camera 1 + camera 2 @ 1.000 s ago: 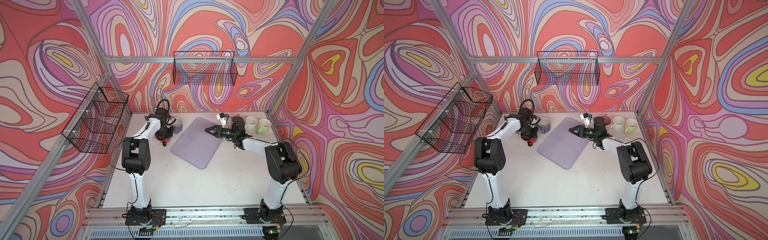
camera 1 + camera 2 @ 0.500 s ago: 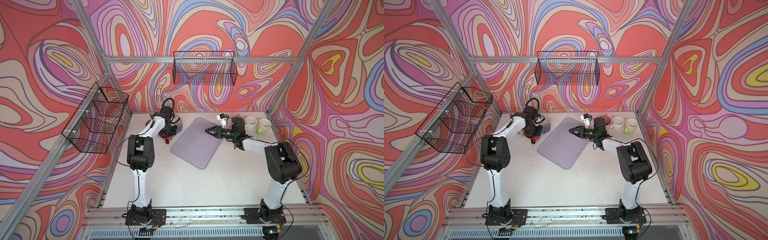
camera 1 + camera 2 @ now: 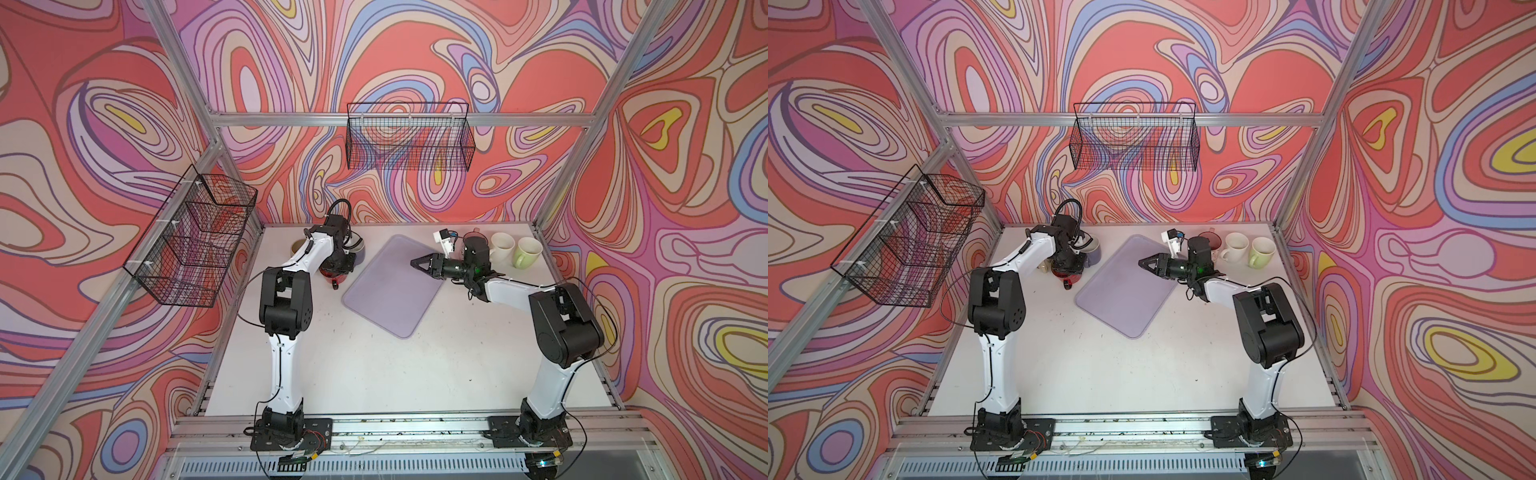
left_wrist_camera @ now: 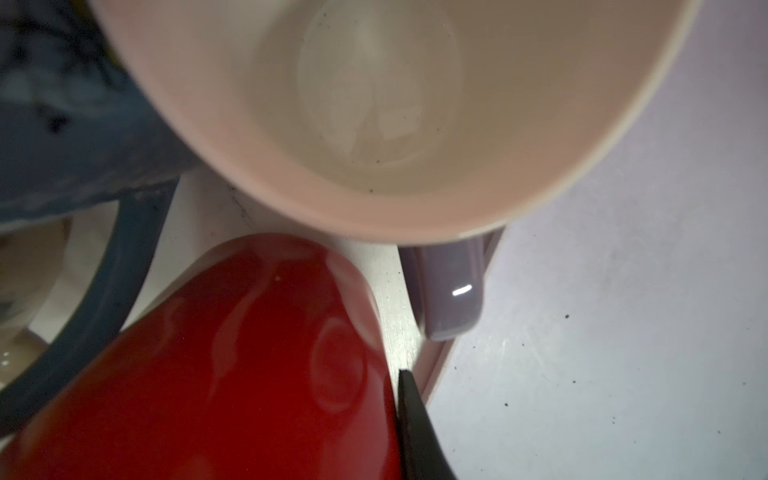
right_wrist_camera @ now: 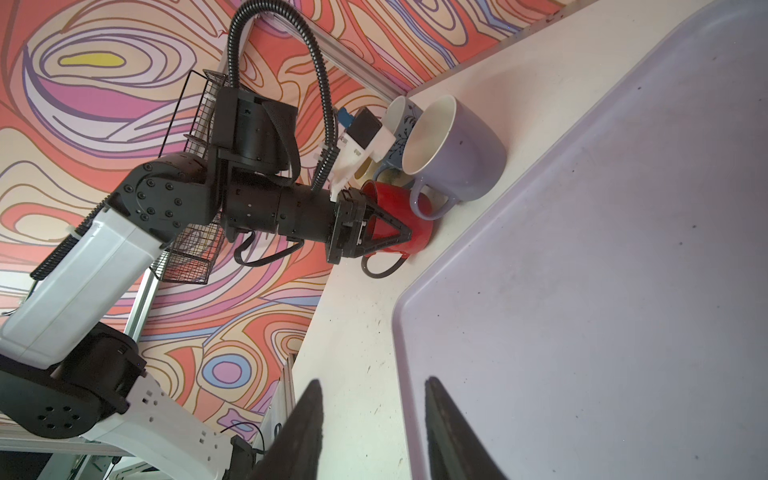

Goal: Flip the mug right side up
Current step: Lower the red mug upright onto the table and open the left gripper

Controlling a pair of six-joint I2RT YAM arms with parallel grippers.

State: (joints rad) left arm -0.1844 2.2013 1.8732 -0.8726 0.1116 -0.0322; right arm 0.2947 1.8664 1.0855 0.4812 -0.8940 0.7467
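Left gripper (image 5: 405, 235) is clamped on the red mug (image 5: 395, 199), on the table (image 5: 353, 332) beside the purple mug (image 5: 457, 153) and the tray's (image 5: 582, 291) corner; right gripper (image 5: 374, 380) hovers part-open and empty over the tray.

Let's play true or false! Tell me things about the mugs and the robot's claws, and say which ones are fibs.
1. The red mug sits on the purple tray. False: it's on the white table beside it.
2. The right gripper holds a mug. False: it's open and empty.
3. The left gripper is shut, right by the red mug. True.
4. A white mug and a green mug stand open side up. True.
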